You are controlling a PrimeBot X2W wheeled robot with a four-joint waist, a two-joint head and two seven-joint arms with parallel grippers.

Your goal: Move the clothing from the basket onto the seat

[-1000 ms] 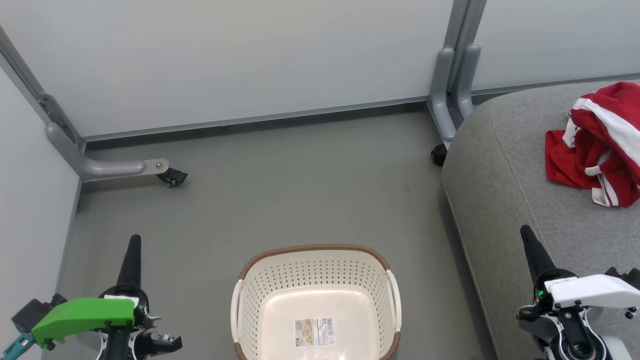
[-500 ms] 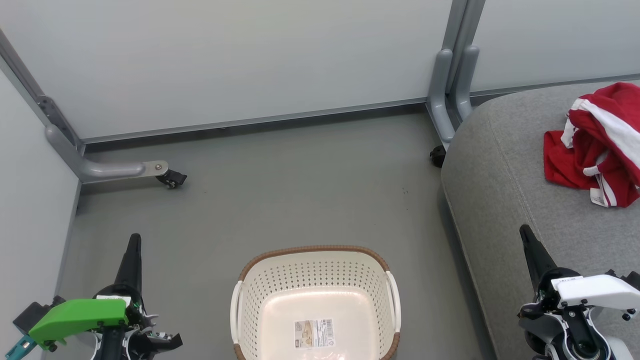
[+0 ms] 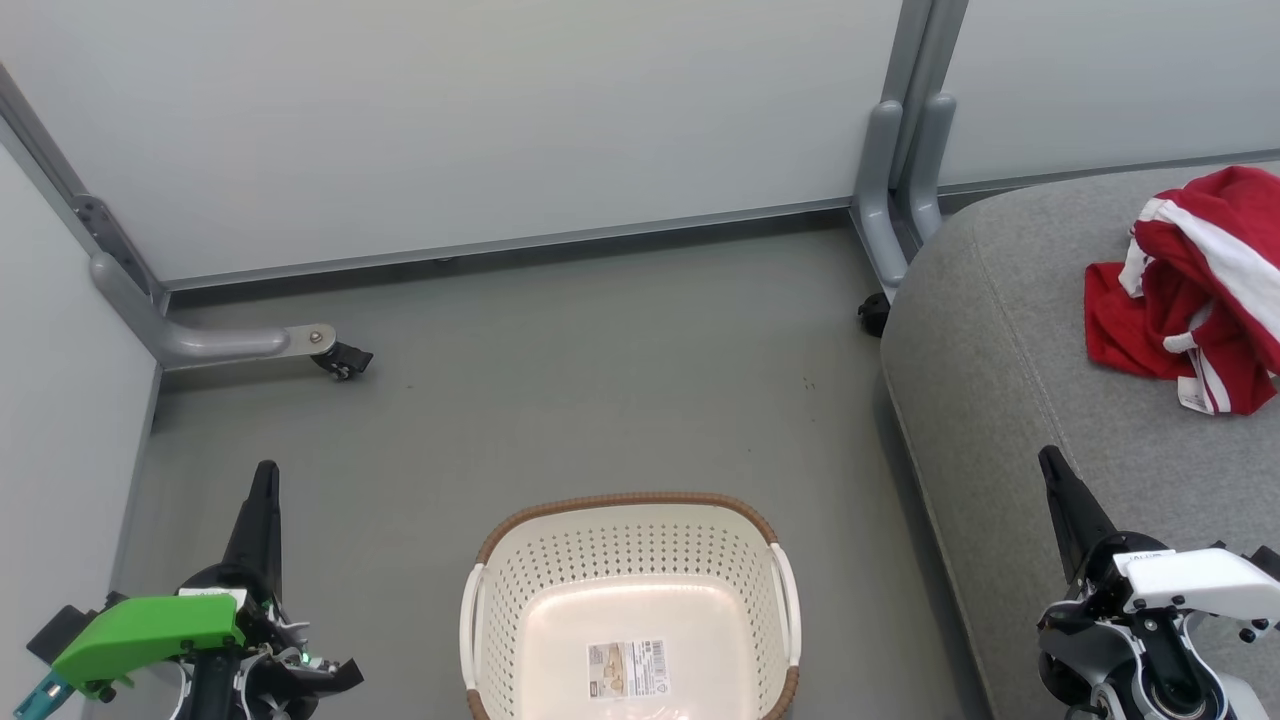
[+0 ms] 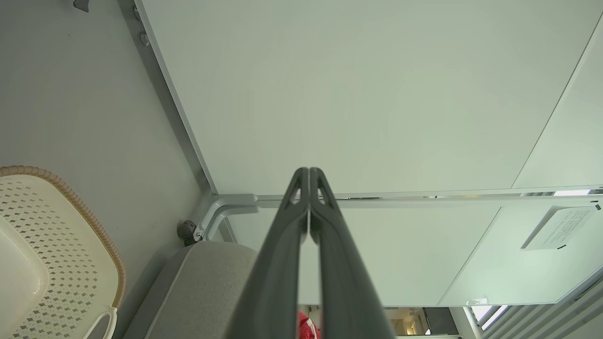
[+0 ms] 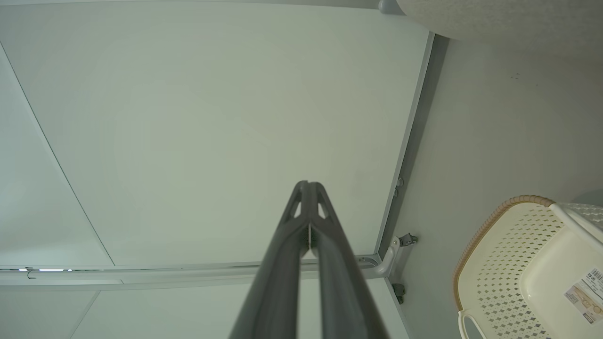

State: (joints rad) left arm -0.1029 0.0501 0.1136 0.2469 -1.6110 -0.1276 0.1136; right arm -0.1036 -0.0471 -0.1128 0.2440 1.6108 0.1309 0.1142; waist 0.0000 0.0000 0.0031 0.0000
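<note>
Red-and-white striped clothing is seen bunched on the grey seat at far right, well apart from the basket, which stands on the grey floor near centre with a barcode label on its bottom. The floor is bounded far and left by pale partition panels on grey metal feet with a black caster. Left gripper and right gripper are held closed on nothing, fingers pressed together, either side of the basket.

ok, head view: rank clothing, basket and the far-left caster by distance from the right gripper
From the right gripper:
1. clothing, ahead and to its right, on the seat
2. basket, to its left, lower down
3. caster, far left
</note>
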